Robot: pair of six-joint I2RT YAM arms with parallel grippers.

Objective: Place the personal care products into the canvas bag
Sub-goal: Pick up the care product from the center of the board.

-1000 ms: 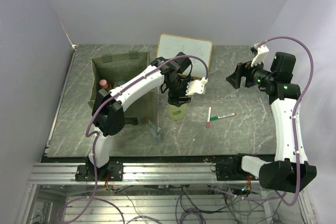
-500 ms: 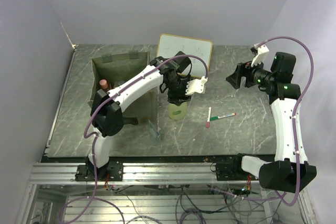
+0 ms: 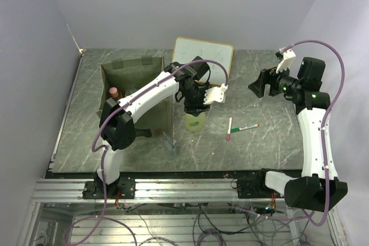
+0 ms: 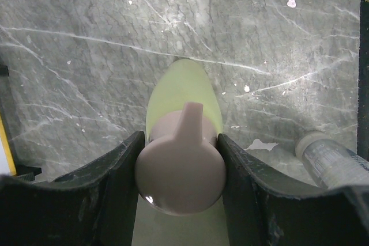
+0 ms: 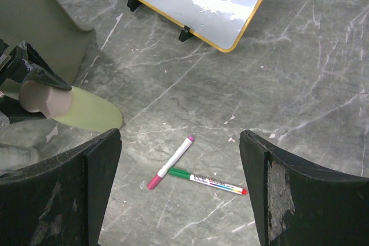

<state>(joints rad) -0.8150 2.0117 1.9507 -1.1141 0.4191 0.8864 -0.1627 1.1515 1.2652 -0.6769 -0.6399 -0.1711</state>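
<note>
- In the overhead view the left end effector (image 3: 195,108) covers the top of the green bottle (image 3: 195,123); only its lower body shows.
- From the left wrist, the peach pump head (image 4: 180,171) hides the bottle's neck.
- A clear bottle (image 4: 330,159) is cut off by the right finger and the picture's edge.
- The left arm (image 3: 147,93) crosses the bag (image 3: 124,70) and hides much of its inside; below a pink cap (image 3: 113,91) nothing can be made out.
- The whiteboard (image 3: 209,53) has writing too faint to read.
- A small clear thing (image 3: 169,142) by the bag is too small to tell.

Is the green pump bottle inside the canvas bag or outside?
Outside: the bottle is beside the bag, between the fingers of the left end effector.
</note>
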